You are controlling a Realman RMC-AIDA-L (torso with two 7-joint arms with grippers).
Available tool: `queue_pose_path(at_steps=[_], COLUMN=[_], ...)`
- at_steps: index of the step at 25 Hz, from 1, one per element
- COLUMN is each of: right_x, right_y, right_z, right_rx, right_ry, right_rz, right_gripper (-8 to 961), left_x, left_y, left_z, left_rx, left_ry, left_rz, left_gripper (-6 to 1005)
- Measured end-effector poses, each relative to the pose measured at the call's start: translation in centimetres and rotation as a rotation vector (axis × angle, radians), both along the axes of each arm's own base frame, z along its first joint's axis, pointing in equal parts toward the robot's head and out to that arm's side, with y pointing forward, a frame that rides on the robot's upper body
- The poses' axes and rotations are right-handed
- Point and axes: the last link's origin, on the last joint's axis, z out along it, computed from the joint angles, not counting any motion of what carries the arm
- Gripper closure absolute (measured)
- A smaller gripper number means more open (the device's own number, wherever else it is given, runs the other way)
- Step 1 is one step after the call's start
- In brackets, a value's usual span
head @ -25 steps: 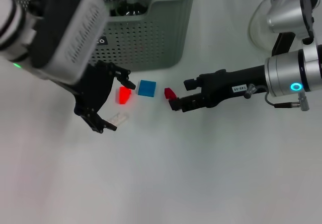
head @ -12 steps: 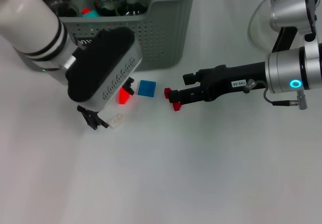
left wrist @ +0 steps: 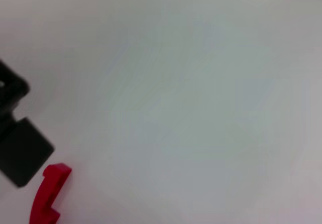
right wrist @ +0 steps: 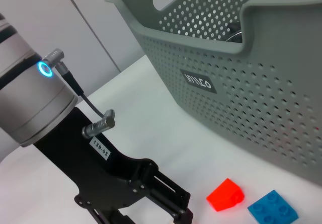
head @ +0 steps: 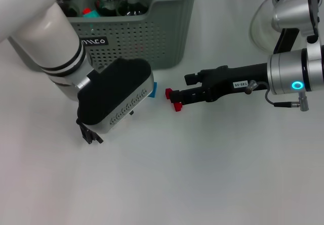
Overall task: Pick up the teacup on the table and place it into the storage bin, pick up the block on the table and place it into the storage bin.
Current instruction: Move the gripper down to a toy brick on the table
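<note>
The grey-green storage bin (head: 152, 38) stands at the back and also fills the right wrist view (right wrist: 261, 83). My right gripper (head: 174, 99) reaches in from the right, open at a small red block (head: 169, 92), well above the table; this block (left wrist: 48, 194) also shows in the left wrist view. A blue block (head: 154, 89) peeks out beside my left wrist. My left gripper (head: 89, 134) hangs low in front of the bin and also shows as a black gripper (right wrist: 136, 204) near an orange-red wedge block (right wrist: 225, 194) and the blue block (right wrist: 271, 211). A small clear toy brick is hidden under the left arm.
Glass vessels and small coloured items lie inside the bin (head: 109, 2). A clear glass container (head: 260, 28) stands at the back right, next to the right arm's upper joint (head: 293, 7). Bare white table (head: 202, 174) spreads across the front.
My left arm swung down and right over the orange-red piece and a small clear toy brick, hiding both. The right gripper was already at the red block and has barely moved since.
</note>
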Motion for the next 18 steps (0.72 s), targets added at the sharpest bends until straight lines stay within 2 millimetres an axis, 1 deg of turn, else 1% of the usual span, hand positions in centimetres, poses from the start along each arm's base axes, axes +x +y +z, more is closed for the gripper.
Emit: queue_pose_path(at_steps=[11, 18], right_x=[0.2, 0.2], right_y=[0.0, -0.2], right_z=[-0.2, -0.4], right_rx=[0.007, -0.001], right_ry=[-0.001, 0.003], right_rz=[-0.004, -0.007], right_gripper=[39, 38], left_x=[0.4, 1.0], left_y=[0.0, 0.1], left_z=[-1.0, -1.4], left_rx=[-0.057, -0.082], left_ry=[0.081, 0.11], left_rz=[-0.044, -0.08], left_gripper=[52, 52])
